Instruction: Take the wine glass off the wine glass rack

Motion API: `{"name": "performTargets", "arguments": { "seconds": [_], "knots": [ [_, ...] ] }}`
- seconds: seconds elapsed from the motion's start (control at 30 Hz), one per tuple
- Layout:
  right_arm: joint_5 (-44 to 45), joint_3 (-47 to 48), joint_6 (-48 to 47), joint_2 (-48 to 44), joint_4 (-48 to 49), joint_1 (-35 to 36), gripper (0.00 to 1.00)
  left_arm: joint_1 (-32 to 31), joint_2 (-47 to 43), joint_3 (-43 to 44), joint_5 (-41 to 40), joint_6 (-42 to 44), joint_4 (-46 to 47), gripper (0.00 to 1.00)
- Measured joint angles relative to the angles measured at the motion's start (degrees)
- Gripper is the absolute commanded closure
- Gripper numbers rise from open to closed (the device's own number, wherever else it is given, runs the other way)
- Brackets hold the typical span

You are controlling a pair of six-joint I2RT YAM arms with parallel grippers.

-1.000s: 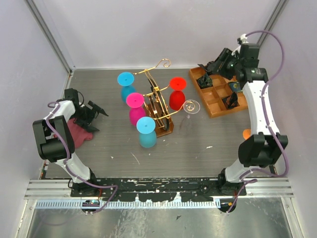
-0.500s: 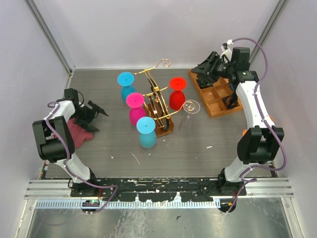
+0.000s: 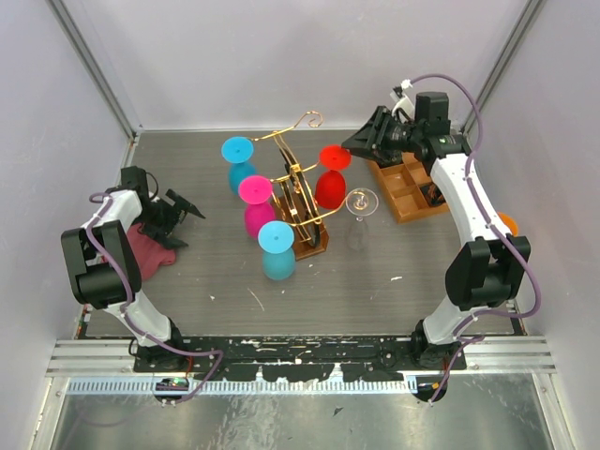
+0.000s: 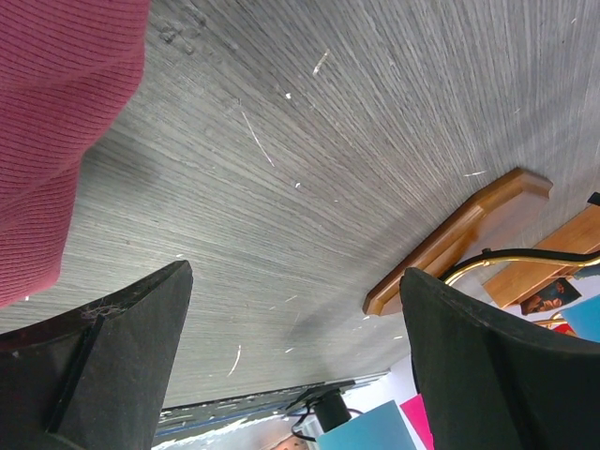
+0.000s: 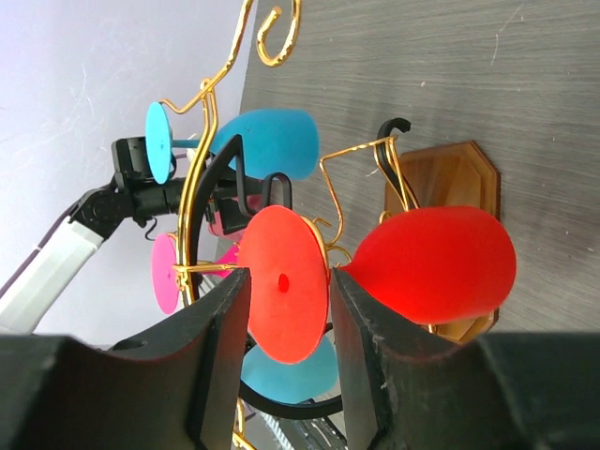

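Note:
The gold wire wine glass rack (image 3: 296, 184) stands mid-table on its brown wooden base (image 3: 311, 242). Blue (image 3: 238, 163), pink (image 3: 255, 202), teal (image 3: 277, 249), red (image 3: 332, 180) and clear (image 3: 361, 202) wine glasses hang upside down around it. My right gripper (image 3: 360, 144) is open just right of the red glass's foot. In the right wrist view the red foot disc (image 5: 286, 295) sits in the gap of the gripper (image 5: 289, 305), with the red bowl (image 5: 436, 264) to the right. My left gripper (image 3: 184, 208) is open and empty, far left of the rack.
An orange-brown compartmented tray (image 3: 414, 195) with small dark items lies at the back right. A maroon cloth (image 3: 150, 247) lies under my left arm and also shows in the left wrist view (image 4: 56, 122). The rack's base (image 4: 459, 239) shows beyond the tip of the right-hand finger in that view.
My right gripper has moved left from above the tray to the red glass's foot on the rack. The left arm and the glasses have not moved.

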Motion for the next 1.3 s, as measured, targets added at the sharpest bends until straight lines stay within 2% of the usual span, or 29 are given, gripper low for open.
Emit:
{"name": "performTargets", "arguments": {
  "seconds": [0.23, 0.27, 0.33, 0.37, 0.4, 0.73, 0.87, 1.0, 1.17, 1.3],
  "knots": [
    [1.11, 0.0, -2.73, 0.39, -4.87, 0.33, 0.57, 0.0, 0.0, 0.0, 0.42, 0.0, 0.0, 0.0],
    [1.16, 0.0, -2.95, 0.39, -5.18, 0.39, 0.64, 0.0, 0.0, 0.0, 0.46, 0.0, 0.0, 0.0],
    [1.11, 0.0, -3.43, 0.39, -5.51, 0.39, 0.87, 0.0, 0.0, 0.0, 0.52, 0.0, 0.02, 0.0],
    [1.07, 0.0, -3.63, 0.39, -5.53, 0.39, 0.96, 0.0, 0.0, 0.0, 0.52, 0.0, 0.0, 0.0],
    [1.16, 0.0, -3.78, 0.39, -5.64, 0.39, 0.99, 0.0, 0.0, 0.0, 0.55, 0.0, 0.0, 0.0],
    [0.81, 0.48, -2.99, -0.26, -4.83, -0.68, 0.99, 0.0, -1.33, 0.46, -0.31, 0.07, -1.22, 0.01],
    [0.09, 0.46, -1.75, -0.52, -4.55, -1.64, 0.99, 0.0, -5.18, 5.29, -3.63, 0.04, -4.04, 0.04],
    [-0.22, 0.26, -0.15, -0.92, -3.41, -2.16, 0.99, -0.68, -12.9, 11.54, -6.54, -1.9, -2.47, 0.06],
    [-0.26, -1.44, 1.7, -2.6, -1.86, -3.37, 0.99, -8.41, -20.44, 18.91, -10.75, -3.87, 0.22, 0.09],
    [-0.48, -4.57, 4.22, -5.49, 0.22, -6.32, 0.99, -16.02, -15.34, 32.26, -9.64, -3.54, -1.57, 0.11]
  ]
}}
